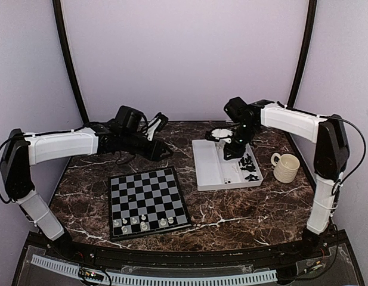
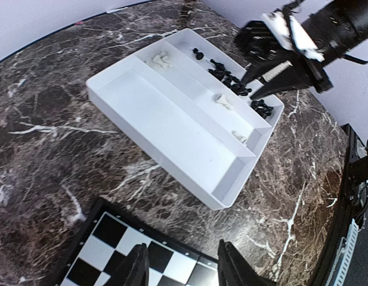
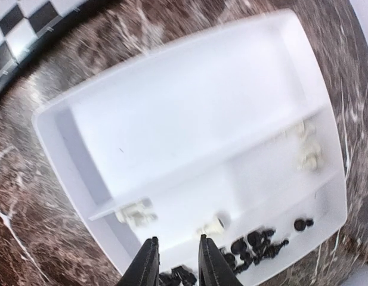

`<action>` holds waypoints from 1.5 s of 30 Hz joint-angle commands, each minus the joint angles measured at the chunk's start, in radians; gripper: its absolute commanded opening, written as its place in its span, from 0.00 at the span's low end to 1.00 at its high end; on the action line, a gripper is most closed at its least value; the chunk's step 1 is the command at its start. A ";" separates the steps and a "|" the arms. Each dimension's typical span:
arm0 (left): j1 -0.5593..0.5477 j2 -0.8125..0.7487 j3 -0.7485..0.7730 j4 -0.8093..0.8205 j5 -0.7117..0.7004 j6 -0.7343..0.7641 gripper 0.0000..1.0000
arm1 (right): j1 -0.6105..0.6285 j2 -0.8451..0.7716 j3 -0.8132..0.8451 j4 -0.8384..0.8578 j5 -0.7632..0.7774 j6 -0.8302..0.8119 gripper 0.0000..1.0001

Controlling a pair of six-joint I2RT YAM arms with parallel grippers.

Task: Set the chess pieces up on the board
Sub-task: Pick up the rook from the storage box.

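You see the black-and-grey chequered board (image 1: 147, 201) lying flat, a few white chessmen (image 1: 145, 226) upright on its two nearest rows, and the other chessmen (image 1: 249, 162), black and white, loose in the white tray (image 1: 210, 164) near the board's right.

- The board (image 1: 148, 199): black and light-grey chequered squares inside a thin black rim.
- The chess pieces (image 1: 144, 226): white ones on the board, black and white ones in the tray.
- The tray (image 1: 207, 167): plain white.
- The surface (image 1: 231, 208): dark brown marble with white veins.
- The mug (image 1: 286, 167): cream, ribbed.
- The arms (image 1: 58, 146): white shells, black joints.
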 commanded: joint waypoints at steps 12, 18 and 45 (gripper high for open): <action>-0.044 0.149 0.211 -0.013 0.083 -0.036 0.42 | -0.075 0.120 -0.077 -0.010 -0.124 -0.089 0.33; -0.044 0.132 0.192 -0.013 0.069 -0.050 0.42 | -0.024 0.150 -0.134 0.054 -0.111 -0.031 0.39; -0.045 0.118 0.152 0.004 0.060 -0.073 0.42 | -0.100 0.134 -0.047 0.079 -0.088 0.072 0.21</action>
